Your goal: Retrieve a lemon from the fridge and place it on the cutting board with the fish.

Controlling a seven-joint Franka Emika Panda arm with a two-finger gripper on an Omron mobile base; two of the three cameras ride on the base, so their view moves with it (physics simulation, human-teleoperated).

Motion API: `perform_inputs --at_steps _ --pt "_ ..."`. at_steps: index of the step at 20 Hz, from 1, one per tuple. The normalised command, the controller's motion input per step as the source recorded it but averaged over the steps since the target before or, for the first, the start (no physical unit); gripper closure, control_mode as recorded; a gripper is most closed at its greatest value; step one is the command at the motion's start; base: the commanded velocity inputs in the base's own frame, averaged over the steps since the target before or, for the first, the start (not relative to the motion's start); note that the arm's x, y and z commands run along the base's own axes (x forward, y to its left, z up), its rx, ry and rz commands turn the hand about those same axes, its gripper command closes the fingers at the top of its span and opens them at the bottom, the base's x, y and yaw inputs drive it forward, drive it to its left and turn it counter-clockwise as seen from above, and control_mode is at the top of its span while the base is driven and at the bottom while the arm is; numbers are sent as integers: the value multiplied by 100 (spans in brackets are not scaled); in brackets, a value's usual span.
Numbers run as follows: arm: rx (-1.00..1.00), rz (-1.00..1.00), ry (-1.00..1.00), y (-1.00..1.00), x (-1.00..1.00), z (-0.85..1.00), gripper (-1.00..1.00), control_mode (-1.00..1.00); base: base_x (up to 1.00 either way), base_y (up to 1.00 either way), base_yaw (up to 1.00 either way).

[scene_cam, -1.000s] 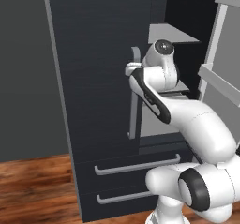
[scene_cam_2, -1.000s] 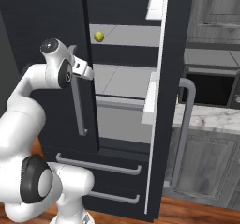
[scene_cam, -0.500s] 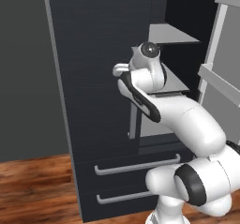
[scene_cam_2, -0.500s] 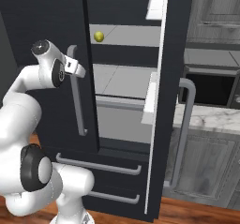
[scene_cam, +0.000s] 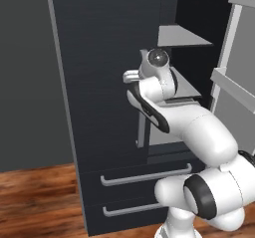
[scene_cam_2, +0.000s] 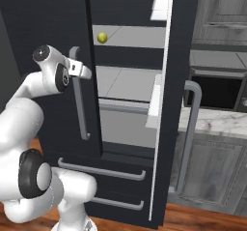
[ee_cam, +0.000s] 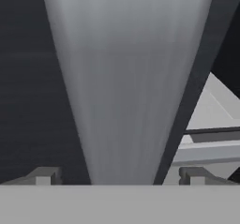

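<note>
Yellow and small, the lemon [scene_cam_2: 102, 37] sits on an upper pale grey shelf inside the fridge [scene_cam_2: 48, 27], and we see it from the right base view, through the gap between the two doors. That same view shows the right door [scene_cam_2: 176, 104] swung wide open, its long grey handle [scene_cam_2: 185, 138] facing the marbled counter [scene_cam_2: 214, 123] and grey cupboards [scene_cam_2: 212, 172] beyond. From the left base view we get the dark face of the left door [scene_cam: 99, 82], the two handled drawers [scene_cam: 144, 175] below it and a strip of wooden floor [scene_cam: 35, 197] — the shelves appear as grey ledges past the arm.

Our arm bends up from the base and reaches its hand level toward the left door's bar handle [scene_cam_2: 77, 94]. The gripper [scene_cam_2: 84, 73] is at that handle; in the hand view the grey bar [ee_cam: 122, 78] rises broad and close between the two fingertips [ee_cam: 44, 175], which stand spread wide to either side of it — released, not clamped on it.
</note>
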Motion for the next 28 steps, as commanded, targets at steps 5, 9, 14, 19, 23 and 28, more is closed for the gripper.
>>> perform_inputs --at_steps 5,9,14,19,23,28 --pt "0 5 -18 -6 43 -9 -100 -100 0 0 0" --pt "3 6 -15 2 28 -7 100 -100 0 0 0" --pt "1 0 -1 14 3 -4 100 -100 0 0 0" --pt "0 0 0 6 -6 0 100 -100 0 0 0" --pt "-2 -2 0 28 -74 5 100 -100 0 0 0" --pt "-5 -15 0 48 -100 3 100 -100 0 0 0"
